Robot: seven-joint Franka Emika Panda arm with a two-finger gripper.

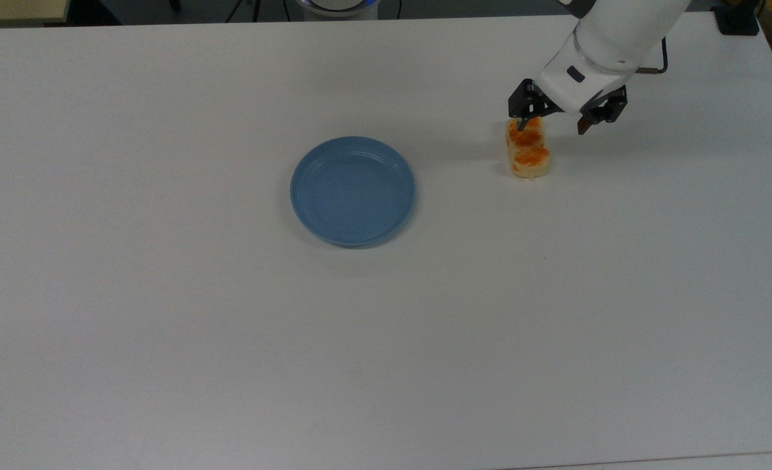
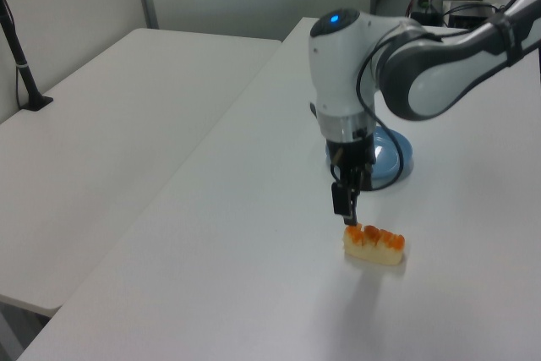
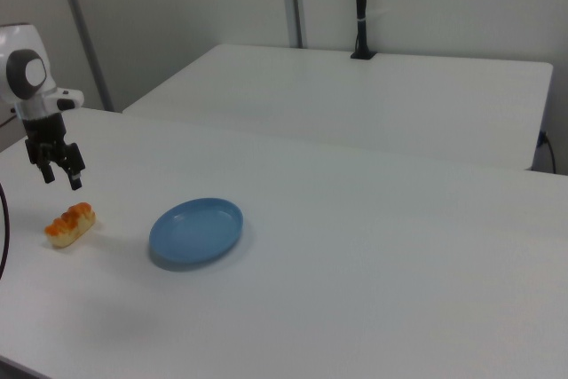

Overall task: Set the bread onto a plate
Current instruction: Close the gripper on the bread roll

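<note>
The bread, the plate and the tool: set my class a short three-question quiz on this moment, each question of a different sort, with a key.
1. True or false: the bread already lies on the plate.
2. Multiple choice: the tool is A) open above the bread, B) shut on the bread, C) over the plate.
3. Fill in: in the right view, the bread lies to the ____ of the plate.

Key: 1 false, it lies on the table, apart from the plate. 2 A. 3 left.
</note>
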